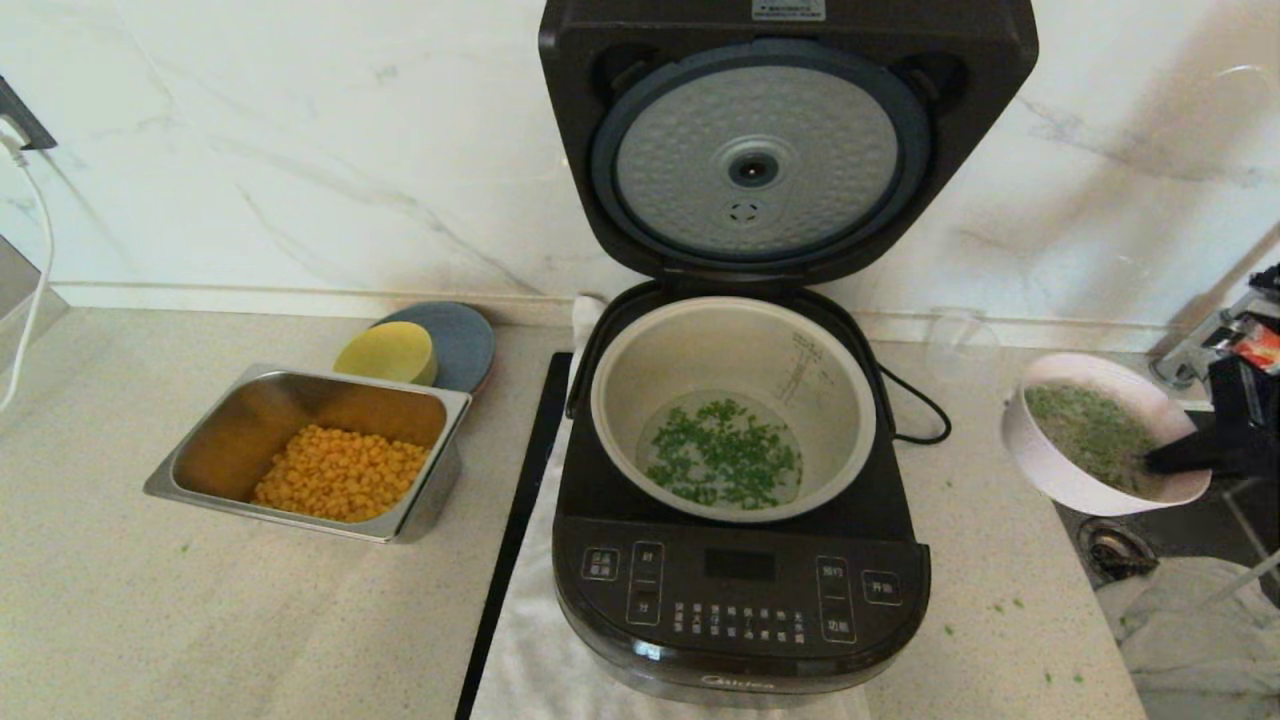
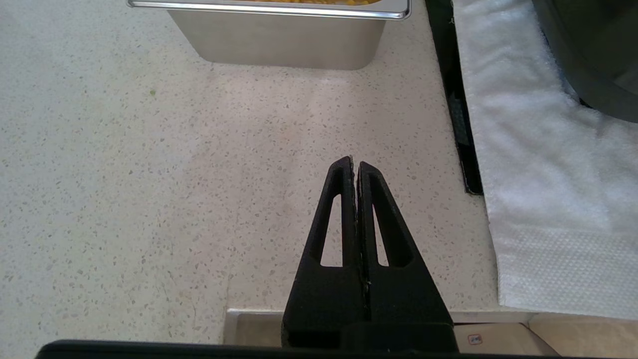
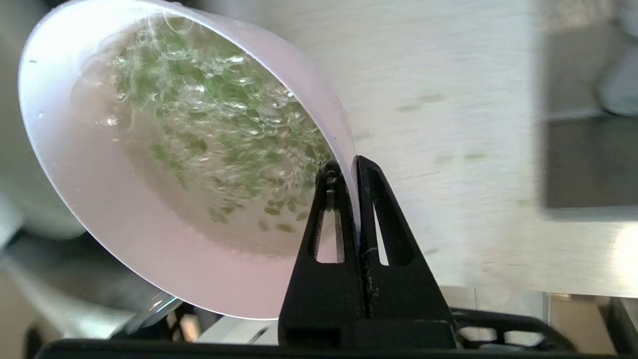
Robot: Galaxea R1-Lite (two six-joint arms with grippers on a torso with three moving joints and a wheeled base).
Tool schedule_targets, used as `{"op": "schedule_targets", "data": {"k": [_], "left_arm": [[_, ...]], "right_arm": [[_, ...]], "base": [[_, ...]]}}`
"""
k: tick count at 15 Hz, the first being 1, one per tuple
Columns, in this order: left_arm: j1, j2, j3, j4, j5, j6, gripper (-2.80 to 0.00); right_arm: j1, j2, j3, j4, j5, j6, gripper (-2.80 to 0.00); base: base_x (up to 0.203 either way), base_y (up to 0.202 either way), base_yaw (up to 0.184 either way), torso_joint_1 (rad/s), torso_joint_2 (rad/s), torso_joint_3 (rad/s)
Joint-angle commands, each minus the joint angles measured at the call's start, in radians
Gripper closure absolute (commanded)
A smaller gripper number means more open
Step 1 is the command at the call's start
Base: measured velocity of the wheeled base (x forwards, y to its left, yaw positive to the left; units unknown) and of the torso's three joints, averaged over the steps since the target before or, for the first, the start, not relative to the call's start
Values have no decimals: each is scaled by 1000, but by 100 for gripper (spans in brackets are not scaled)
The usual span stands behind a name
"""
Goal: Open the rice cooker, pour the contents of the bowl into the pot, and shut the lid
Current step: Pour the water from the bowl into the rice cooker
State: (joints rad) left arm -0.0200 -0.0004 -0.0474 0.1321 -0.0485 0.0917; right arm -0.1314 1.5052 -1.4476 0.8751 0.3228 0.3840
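Bowl (image 3: 149, 209) rim clamped between right fingers (image 3: 326, 209); left fingers (image 2: 344, 209) pressed together

A steel tray (image 1: 200, 470) of yellow corn kernels (image 1: 340, 485) sat on the speckled counter (image 1: 150, 620). Just behind the tray leaned a yellow dish (image 1: 387, 352) against a blue-grey plate (image 1: 462, 345).

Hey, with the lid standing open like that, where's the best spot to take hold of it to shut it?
Probably the top edge of the lid, reached from above and behind. It stands upright behind the pot, hinged at its bottom, so that edge is farthest from the hinge. The left tool is free.
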Motion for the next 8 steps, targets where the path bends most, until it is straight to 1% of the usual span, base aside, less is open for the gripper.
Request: {"op": "schedule_targets", "data": {"k": [1,4,8], "left_arm": [[0,-1,0,1,-1,1,0],[0,-1,0,0,-1,2,0],[0,-1,0,1,-1,2,0]], "right_arm": [[156,-7,-146,102,-10,59,0],[313,30,-255,161,-29,139,0],[500,117,-360,165,-140,221,0]], "base": [[0,0,0,0,0,0],[0,0,0,0,0,0],[0,0,0,0,0,0]]}}
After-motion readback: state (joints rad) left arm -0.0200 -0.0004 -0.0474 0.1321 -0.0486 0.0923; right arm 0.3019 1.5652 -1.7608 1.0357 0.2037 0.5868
